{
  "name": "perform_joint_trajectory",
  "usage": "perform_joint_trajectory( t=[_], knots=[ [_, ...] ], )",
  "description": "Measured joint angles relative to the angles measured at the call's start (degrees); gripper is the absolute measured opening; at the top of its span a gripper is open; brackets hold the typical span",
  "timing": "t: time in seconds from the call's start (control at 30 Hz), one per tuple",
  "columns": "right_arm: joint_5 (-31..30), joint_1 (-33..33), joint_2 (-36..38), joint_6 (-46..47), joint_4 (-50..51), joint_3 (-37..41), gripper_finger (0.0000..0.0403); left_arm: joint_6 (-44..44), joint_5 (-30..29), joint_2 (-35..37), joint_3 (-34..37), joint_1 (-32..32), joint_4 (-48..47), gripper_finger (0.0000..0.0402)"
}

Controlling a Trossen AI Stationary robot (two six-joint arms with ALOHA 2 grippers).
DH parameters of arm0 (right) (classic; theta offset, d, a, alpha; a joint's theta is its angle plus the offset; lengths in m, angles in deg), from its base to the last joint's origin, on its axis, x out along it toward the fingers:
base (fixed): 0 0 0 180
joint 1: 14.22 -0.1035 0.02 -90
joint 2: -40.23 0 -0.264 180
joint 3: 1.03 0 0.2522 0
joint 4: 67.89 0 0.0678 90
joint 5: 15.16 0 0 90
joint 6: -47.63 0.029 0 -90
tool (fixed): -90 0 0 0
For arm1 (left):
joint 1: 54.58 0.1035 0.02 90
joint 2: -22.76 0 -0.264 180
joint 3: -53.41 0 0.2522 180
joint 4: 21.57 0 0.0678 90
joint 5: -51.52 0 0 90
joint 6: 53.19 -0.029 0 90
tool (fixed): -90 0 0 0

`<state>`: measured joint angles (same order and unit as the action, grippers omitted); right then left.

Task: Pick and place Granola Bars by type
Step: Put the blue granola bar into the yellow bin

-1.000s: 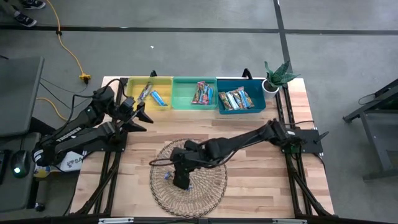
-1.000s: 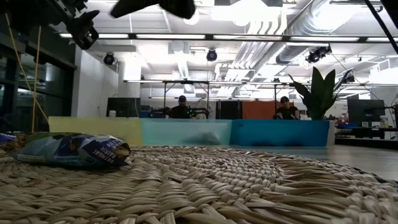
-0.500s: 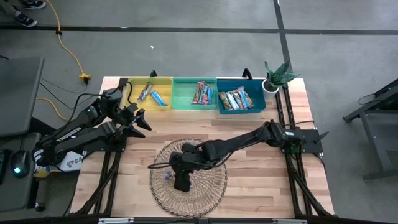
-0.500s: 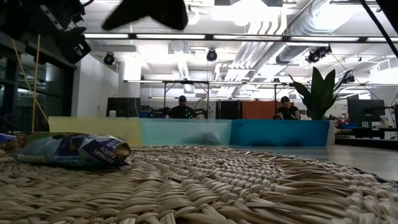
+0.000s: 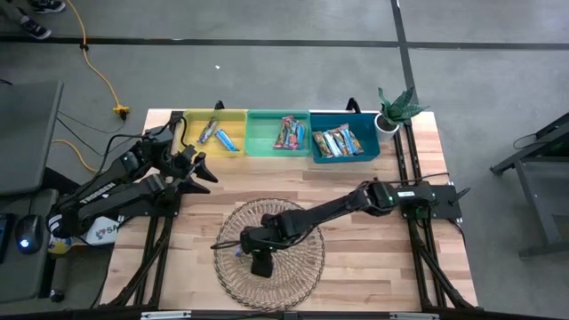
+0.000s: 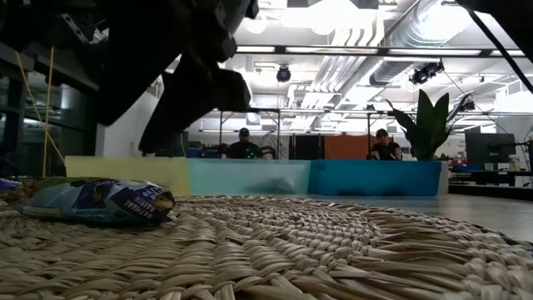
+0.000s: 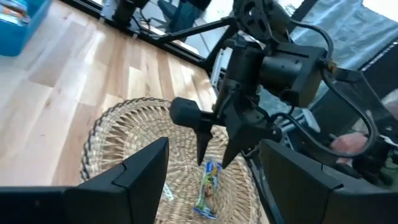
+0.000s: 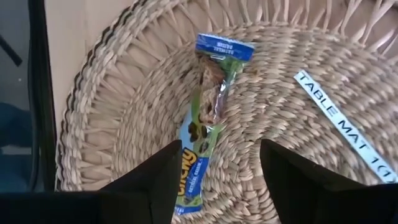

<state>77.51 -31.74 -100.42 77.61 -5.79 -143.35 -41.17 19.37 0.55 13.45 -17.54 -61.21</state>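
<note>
High view. My right gripper [image 5: 252, 260] is over the woven mat [image 5: 302, 267], toward its left side, arm stretched across from the right edge of the table [image 5: 373, 258]. A sliver of blue wrapper, the granola bar [image 5: 237, 252], peeks out just beside it. At the far edge sit the yellow bin [image 5: 233, 119], green bin [image 5: 251, 142] and blue bin [image 5: 369, 151], each already holding bars. My left gripper [image 5: 197, 169] waits near the yellow bin, fingers spread wide, nothing in them.

Low view. The bar [image 6: 96, 201] lies flat on the weave. A dark mass, my right arm's fingers I judge, hangs above it and not yet on it.

Left wrist view. Across the table my right gripper [image 7: 214, 146] points down with fingers parted, tips just above the bar [image 7: 208, 186]. My own two fingers frame the shot, well apart, empty.

Right wrist view. The bar [image 8: 208, 118] sits between my fingers [image 8: 155, 180], long axis running roughly along the gap between them. A white label strip [image 8: 333, 115] lies on the mat nearby. Claw about mid-width, holding nothing.

Step in hand, as I judge: the approach for a pick, last bar off the mat. Next move calls for lowering until the tips bracket the wrapper's narrow sides, then closing. The bar is thin and flat on ridged weave, so the tips may need to press close to the mat. After that, the wrapper's blue and green must be matched to a bin; which one I cannot tell from here.
</note>
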Motion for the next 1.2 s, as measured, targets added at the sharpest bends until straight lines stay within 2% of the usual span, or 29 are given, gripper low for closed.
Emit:
perform_joint_trajectory(
  t=[0.53,0.87,1.2],
  knots=[
    [-2.57,-2.36,-2.76,0.97,-3.86,0.00,0.0201,-1.73,-4.51,0.00,0.00,0.04,0.10,0.0250],
    [-7.80,-3.83,-4.01,4.54,-3.27,0.04,0.0201,-1.73,-4.92,0.00,0.00,0.07,0.58,0.0250],
    [-11.12,-5.60,-5.41,0.80,-5.74,0.04,0.0200,-2.32,-6.13,0.00,0.00,0.07,0.49,0.0250]
  ],
)
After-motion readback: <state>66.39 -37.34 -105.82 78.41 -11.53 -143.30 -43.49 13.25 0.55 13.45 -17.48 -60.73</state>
